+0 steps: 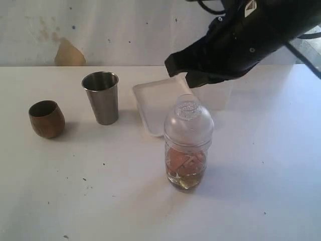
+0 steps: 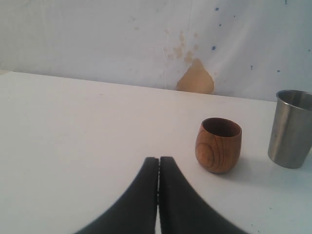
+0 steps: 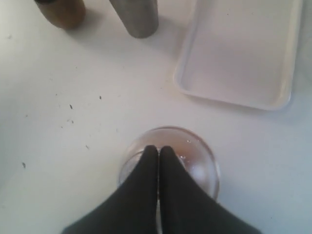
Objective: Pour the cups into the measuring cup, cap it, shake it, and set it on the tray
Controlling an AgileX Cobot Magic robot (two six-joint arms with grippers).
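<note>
Measuring cup (image 1: 185, 168): clear plastic cylinder, lower centre of exterior frame, orange-brown contents, clear domed cap (image 1: 188, 123) seated on it. White low-rimmed tray (image 1: 150, 95) just behind. Shiny steel tumbler (image 1: 101, 97) and rounded wooden cup (image 1: 46, 118) upright at left. Right gripper (image 3: 158, 148) hangs above the cap, fingers pressed together, empty. Left gripper (image 2: 158, 160) likewise closed and empty.

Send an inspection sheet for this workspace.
Surface: white table, lightly marked.
Job's things: wooden cup and steel tumbler upright; measuring cup holds brownish contents, cap on, standing on the table in front of the tray, not on it.
Clutter: dark specks.
Pincers: left pincer shut, empty, near wooden cup; right pincer shut, empty, above cap.
Cables: black cable at top of exterior view.
Surroundings: white wall, tan patch, stains.
</note>
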